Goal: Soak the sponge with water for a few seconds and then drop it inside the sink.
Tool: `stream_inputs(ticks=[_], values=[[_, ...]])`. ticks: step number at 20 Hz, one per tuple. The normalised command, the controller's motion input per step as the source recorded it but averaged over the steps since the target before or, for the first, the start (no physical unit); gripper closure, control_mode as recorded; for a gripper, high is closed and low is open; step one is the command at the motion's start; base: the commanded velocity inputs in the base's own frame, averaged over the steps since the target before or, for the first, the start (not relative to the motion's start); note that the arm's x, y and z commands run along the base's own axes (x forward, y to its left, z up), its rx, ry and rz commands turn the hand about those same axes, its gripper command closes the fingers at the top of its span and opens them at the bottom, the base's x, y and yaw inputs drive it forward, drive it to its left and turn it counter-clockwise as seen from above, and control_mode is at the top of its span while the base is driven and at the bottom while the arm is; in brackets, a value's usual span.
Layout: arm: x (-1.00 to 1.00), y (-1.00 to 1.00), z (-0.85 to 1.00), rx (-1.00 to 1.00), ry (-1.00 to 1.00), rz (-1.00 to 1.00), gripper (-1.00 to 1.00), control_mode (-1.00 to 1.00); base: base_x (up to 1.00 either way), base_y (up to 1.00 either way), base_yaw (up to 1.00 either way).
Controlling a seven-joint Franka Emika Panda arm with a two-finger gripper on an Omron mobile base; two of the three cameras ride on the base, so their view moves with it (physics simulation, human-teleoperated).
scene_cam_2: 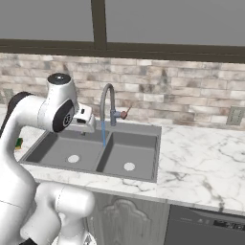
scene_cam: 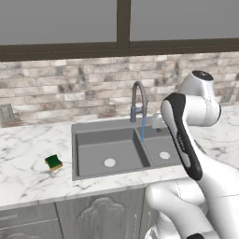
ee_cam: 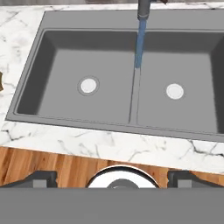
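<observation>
The sponge (scene_cam: 53, 162), dark green over yellow, lies flat on the marble counter left of the sink (scene_cam: 93, 127). A sliver of the sponge (scene_cam_2: 19, 142) also peeks out behind my arm. Water (scene_cam: 143, 130) runs in a thin blue stream from the gooseneck faucet (scene_cam: 138, 100) and lands near the divider between the two basins. My gripper (ee_cam: 113, 179) hovers above the sink's front edge, looking down into both basins. It is open, with its fingertips (ee_cam: 41, 178) wide apart and nothing between them. It is well to the right of the sponge.
A brick backsplash and a dark-framed window rise behind the sink. Wall outlets (scene_cam: 6, 113) sit at the far left and right (scene_cam_2: 235, 115). Marble counter (scene_cam_2: 206, 158) stretches to the right of the sink. Cabinet fronts (scene_cam: 93, 214) run below.
</observation>
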Motion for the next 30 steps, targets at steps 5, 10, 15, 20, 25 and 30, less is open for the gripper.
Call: stream_inputs(ticks=[5, 10, 15, 20, 25, 30], values=[[-0.08, 0.94, 0.0, 0.0, 0.03, 0.06, -1.0, -1.0, 0.0, 0.0, 0.0], [0.05, 0.97, 0.0, 0.0, 0.0, 0.05, -1.0, -1.0, 0.0, 0.0, 0.0], [0.32, 0.94, 0.0, 0.0, 0.0, 0.06, -1.0, -1.0, 0.0, 0.0, 0.0], [0.69, 0.65, -0.16, 0.0, 0.02, 0.07, -1.0, -1.0, 0.0, 0.0, 0.0], [0.76, 0.45, -0.29, 0.0, 0.0, 0.05, -1.0, -1.0, 0.0, 0.0, 0.0], [0.5, 0.36, -0.5, 0.0, 0.0, 0.03, -1.0, -1.0, 0.0, 0.0, 0.0]])
